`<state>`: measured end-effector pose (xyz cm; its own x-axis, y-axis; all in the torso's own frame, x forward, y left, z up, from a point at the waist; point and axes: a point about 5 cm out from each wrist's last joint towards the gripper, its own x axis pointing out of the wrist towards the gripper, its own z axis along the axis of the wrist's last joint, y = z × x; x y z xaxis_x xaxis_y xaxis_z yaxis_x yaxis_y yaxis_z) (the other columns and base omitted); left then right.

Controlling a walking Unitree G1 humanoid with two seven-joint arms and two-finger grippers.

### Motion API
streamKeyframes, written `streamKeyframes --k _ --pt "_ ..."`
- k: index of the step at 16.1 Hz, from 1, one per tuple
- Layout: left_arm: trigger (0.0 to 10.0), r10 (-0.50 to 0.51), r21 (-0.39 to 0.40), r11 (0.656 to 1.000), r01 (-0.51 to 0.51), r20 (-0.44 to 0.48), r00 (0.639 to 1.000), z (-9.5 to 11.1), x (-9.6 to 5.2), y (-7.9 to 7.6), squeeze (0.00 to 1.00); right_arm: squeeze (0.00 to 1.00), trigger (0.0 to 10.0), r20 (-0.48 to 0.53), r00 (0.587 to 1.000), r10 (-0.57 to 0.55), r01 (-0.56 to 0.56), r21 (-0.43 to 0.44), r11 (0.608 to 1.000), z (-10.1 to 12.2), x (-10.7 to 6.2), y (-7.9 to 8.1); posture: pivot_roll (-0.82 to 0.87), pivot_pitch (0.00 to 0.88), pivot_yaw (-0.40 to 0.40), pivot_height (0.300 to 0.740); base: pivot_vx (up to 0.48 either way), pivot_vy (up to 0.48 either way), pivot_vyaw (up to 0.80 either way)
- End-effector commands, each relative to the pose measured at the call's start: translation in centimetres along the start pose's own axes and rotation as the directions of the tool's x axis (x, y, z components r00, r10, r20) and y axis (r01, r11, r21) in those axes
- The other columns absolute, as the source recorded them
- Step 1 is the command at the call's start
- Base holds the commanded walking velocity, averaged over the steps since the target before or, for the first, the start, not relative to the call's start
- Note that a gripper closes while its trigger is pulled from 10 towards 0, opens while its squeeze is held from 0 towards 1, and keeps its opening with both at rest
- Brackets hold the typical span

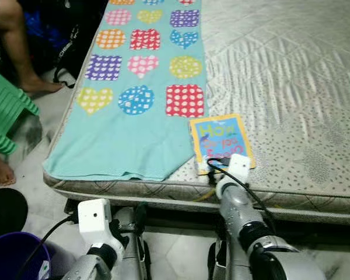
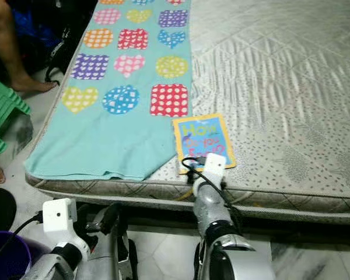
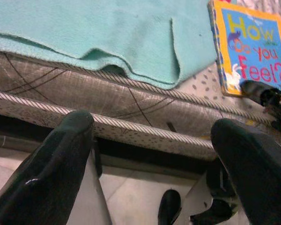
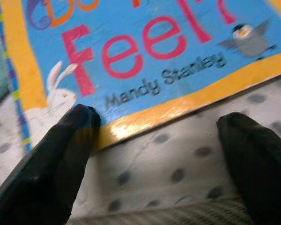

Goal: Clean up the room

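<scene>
Book (image 1: 221,139) lay flat near the bed (image 1: 291,87) edge, within reach; right end effector (image 4: 154,140) spread at its border, grasping nothing; left end effector (image 3: 154,140) hung released

Even, soft indoor light, no hard glare; dark shadow under the mattress (image 1: 315,201) edge. Head views fairly sharp, slightly grainy. Right wrist view is soft, with the book (image 4: 145,61) cover and near fingers (image 4: 51,159) blurred.
</scene>
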<state>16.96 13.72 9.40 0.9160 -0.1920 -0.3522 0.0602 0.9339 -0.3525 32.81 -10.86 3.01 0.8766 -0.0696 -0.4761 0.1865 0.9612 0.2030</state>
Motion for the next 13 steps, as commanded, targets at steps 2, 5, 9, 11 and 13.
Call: streamKeyframes --k 2,5,9,11,13 --pt "10.0 0.01 -0.002 1.0 -0.01 -0.013 1.0 0.0 -0.4 0.2 0.0 0.0 10.0 -0.185 0.979 0.08 -0.074 0.04 0.996 -4.0 -1.0 1.7 0.2 0.255 0.059 0.59 0.0 0.0 0.0" --pt "10.0 -0.006 -0.017 1.0 0.006 -0.036 0.999 -0.3 -0.4 -0.2 0.0 0.0 10.0 -0.256 0.954 0.156 -0.123 0.139 0.983 -5.2 -1.6 3.1 0.2 0.253 0.061 0.59 0.0 0.0 0.0" --pt "10.0 -0.009 -0.027 1.0 0.007 -0.051 0.999 -0.5 -0.4 -0.1 0.0 0.0 10.0 -0.272 0.923 0.271 -0.174 0.332 0.927 -6.2 -2.3 4.6 0.2 0.25 0.065 0.59 0.0 0.0 0.0" --pt "10.0 -0.01 -0.03 1.0 0.008 -0.057 0.998 -0.5 -0.4 0.0 0.0 0.0 10.0 -0.253 0.913 0.32 -0.191 0.427 0.884 -6.2 -2.5 5.4 0.19 0.248 0.067 0.59 0.0 0.0 0.0" --pt "10.0 -0.013 -0.034 0.999 0.011 -0.064 0.998 -0.6 -0.4 -0.1 0.0 0.0 10.0 -0.243 0.907 0.345 -0.199 0.473 0.858 -6.1 -2.6 5.9 0.2 0.247 0.068 0.59 0.0 0.0 0.0"
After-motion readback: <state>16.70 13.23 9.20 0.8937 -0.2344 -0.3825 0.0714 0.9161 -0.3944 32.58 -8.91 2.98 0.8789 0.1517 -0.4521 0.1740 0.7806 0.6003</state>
